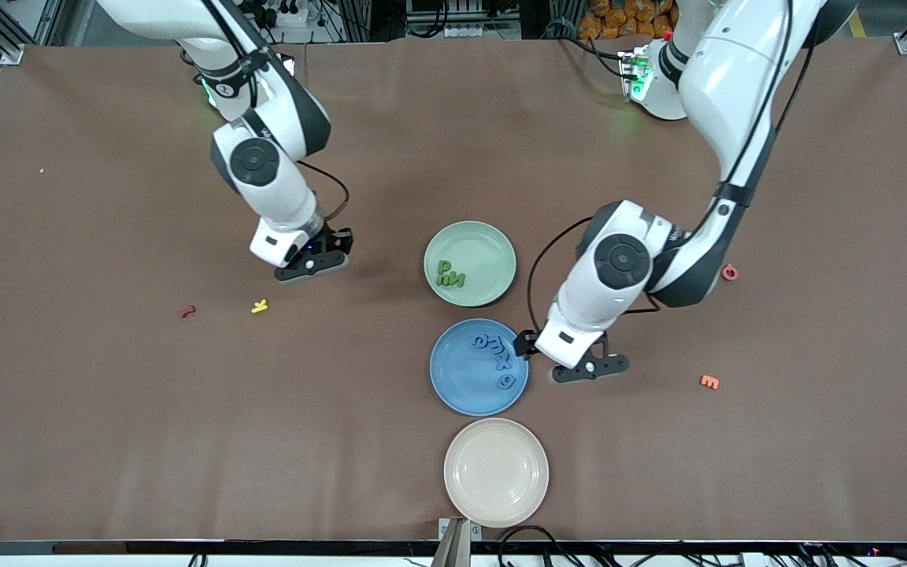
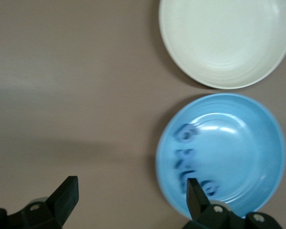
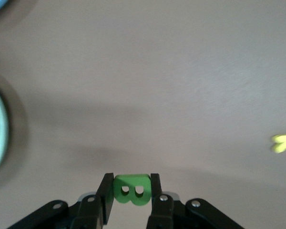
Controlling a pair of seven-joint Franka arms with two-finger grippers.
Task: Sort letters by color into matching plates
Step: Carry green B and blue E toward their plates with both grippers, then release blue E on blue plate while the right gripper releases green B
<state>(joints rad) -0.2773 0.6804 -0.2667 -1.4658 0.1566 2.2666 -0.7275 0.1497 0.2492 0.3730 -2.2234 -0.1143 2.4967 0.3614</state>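
Gripping green letter B (image 3: 129,189), right tool (image 3: 128,198)

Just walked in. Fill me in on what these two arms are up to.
The arms are sorting toy letters by color into plates. The right hand is shut on a green letter B, over bare table toward the right arm's end, beside the green plate. That plate holds green letters. The blue plate, nearer the front camera, holds four blue letters. The left hand is open and empty beside it. The cream plate is empty.
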